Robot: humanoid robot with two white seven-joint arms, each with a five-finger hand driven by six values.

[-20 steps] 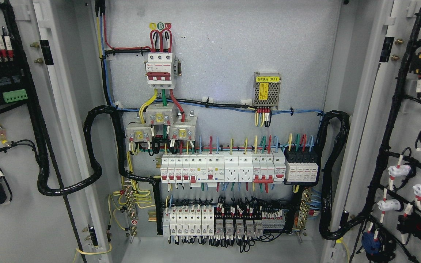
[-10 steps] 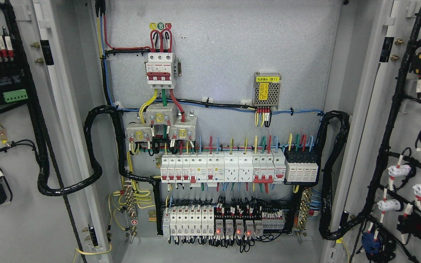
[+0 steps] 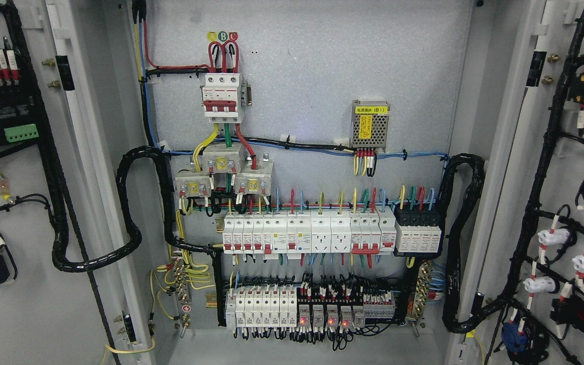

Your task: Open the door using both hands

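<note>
Both doors of the grey electrical cabinet stand wide open. The left door (image 3: 28, 314) fills the left edge, its inner face carrying black wiring and a green terminal block. The right door (image 3: 540, 167) fills the right edge, with black cable looms and white and black button backs on its inner face. Between them the cabinet's back panel (image 3: 322, 66) shows in full. Neither of my hands nor arms appears in the head view.
On the back panel sit a red-and-white main breaker (image 3: 222, 96), a small power supply with a yellow label (image 3: 370, 124), a row of white breakers (image 3: 307, 233) and a lower row of relays (image 3: 312, 309) with small red lights lit. Thick black cable loops (image 3: 130, 213) hang at both sides.
Small red lights on the lower relays came on between one second ago and half a second ago and stay lit. The doors have not moved.
</note>
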